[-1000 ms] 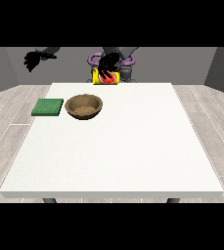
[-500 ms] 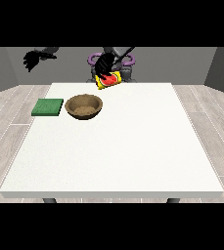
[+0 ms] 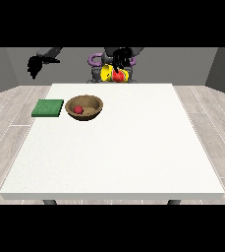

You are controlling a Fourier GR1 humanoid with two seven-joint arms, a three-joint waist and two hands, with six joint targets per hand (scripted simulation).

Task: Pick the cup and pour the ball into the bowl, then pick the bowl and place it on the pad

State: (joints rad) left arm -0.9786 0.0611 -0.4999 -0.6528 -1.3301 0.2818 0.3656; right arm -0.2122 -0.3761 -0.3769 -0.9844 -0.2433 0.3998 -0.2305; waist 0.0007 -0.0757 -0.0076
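- Broad white bench (image 3: pixel 119 157) filling the lower and middle frame, near edge at the bottom, bare over its near half
- Toward the upper left of the bench top, a brown wooden bowl (image 3: pixel 91 111) sitting upright
- Inside the bowl, left of its middle, a small red ball (image 3: pixel 78 109) resting on the bottom
- Just left of the bowl, a flat green pad (image 3: pixel 48 108) lying on the bench, close beside the bowl but apart from it
- Beyond the far edge of the bench, at upper centre, a yellow cup (image 3: pixel 110 74) with red markings, lifted clear of the bench and tilted
- Over the cup, the black hand at the view's right (image 3: pixel 120 57), fingers curled down around the cup and grasping it
- Behind cup and hand, the robot's dark torso (image 3: pixel 115 53) with a purple curved part (image 3: pixel 94 60) showing at its left side
- At upper left of the frame, the black hand at the view's left (image 3: pixel 34 65), raised off the bench and well apart from pad and bowl, holding nothing, fingers hanging down loosely, released rather than clenched
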